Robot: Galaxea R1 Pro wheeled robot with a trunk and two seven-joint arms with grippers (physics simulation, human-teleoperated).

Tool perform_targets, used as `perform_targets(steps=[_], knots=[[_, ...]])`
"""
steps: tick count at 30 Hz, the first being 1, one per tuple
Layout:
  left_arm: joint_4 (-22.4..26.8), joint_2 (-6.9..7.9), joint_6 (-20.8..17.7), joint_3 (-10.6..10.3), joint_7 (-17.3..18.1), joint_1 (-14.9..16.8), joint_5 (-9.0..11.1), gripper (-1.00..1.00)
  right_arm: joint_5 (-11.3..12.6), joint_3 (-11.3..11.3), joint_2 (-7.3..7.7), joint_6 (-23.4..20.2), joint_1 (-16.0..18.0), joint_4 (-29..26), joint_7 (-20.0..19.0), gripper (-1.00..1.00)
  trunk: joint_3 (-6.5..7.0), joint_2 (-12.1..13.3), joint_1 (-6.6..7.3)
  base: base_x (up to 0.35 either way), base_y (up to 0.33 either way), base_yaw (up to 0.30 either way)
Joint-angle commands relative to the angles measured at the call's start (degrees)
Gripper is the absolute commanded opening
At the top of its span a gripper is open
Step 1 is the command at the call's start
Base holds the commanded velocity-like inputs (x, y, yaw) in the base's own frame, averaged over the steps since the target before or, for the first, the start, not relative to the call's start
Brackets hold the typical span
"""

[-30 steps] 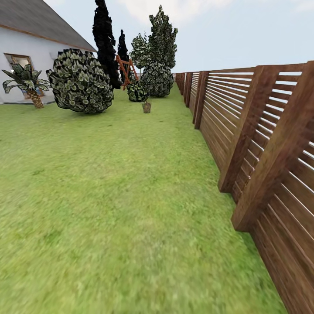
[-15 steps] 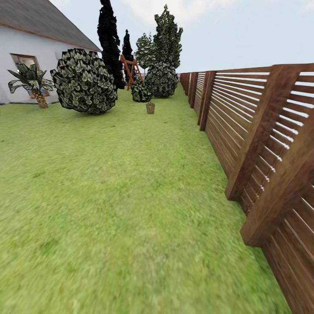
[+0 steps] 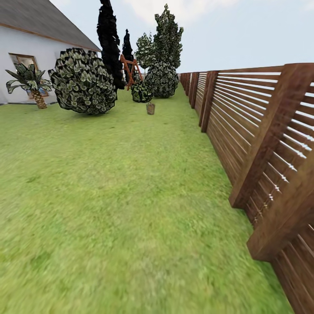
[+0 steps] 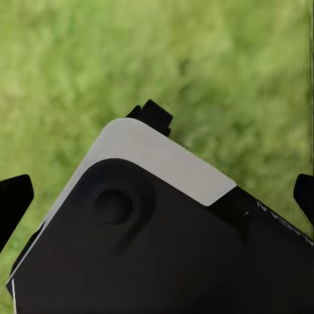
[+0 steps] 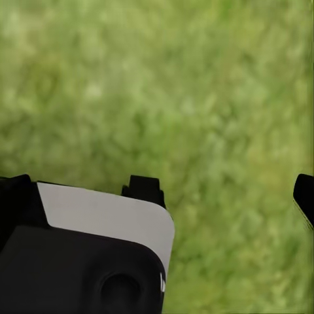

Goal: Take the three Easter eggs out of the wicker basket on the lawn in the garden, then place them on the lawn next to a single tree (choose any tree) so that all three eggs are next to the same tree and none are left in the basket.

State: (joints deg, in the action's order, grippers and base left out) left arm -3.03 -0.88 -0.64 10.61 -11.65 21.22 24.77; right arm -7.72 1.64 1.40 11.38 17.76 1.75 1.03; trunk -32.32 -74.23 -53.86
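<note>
The lawn (image 3: 113, 196) stretches ahead of me through the garden. Far ahead on the grass stands a small brown thing (image 3: 150, 108) that may be the wicker basket; it is too far off to be sure. No Easter eggs can be made out at this distance. A tall tree (image 3: 168, 35) with pale-spotted leaves rises at the far end, its trunk hidden behind a bush. My left gripper (image 4: 157, 199) is open over grass, with nothing between its fingertips (image 4: 14, 199). Over grass as well, my right gripper (image 5: 157, 193) is open and holds nothing.
A brown slatted fence (image 3: 261, 144) runs along the right, its slanted posts close to me. A big round bush (image 3: 83, 80), a small palm (image 3: 29, 83) and the white house (image 3: 26, 56) lie to the left. A thin black tree (image 3: 109, 39) stands behind.
The whole head view has shifted: the fence posts have slid down and to the right and the bushes look slightly nearer, so the camera has moved forward along the fence.
</note>
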Motion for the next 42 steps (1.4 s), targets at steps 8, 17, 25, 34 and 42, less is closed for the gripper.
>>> perform_targets(steps=[8,17,25,34,42], knots=[[0.0,0.0,-0.1,0.5,-0.2,0.1,-0.3,1.0,-0.1,0.1,0.01,0.4,0.1,0.2,0.1,1.0,-0.05,0.0,-0.03,0.317,0.0,0.0],[0.0,0.0,-0.1,0.5,-0.2,0.1,-0.3,1.0,0.0,0.1,0.02,0.4,0.1,0.2,0.1,1.0,-0.05,0.0,-0.03,0.317,0.0,0.0],[0.0,0.0,-0.1,0.5,-0.2,0.1,-0.3,1.0,0.1,0.1,0.03,0.4,0.1,0.2,0.1,1.0,-0.05,0.0,-0.03,0.317,0.0,0.0],[0.0,0.0,-0.1,0.5,-0.2,0.1,-0.3,1.0,0.1,0.1,0.08,0.4,0.1,0.2,0.1,1.0,-0.05,0.0,-0.03,0.317,0.0,0.0],[0.0,0.0,-0.1,0.5,-0.2,0.1,-0.3,1.0,0.2,0.1,0.09,0.4,0.1,0.2,0.1,1.0,-0.05,0.0,-0.03,0.317,0.0,0.0]])
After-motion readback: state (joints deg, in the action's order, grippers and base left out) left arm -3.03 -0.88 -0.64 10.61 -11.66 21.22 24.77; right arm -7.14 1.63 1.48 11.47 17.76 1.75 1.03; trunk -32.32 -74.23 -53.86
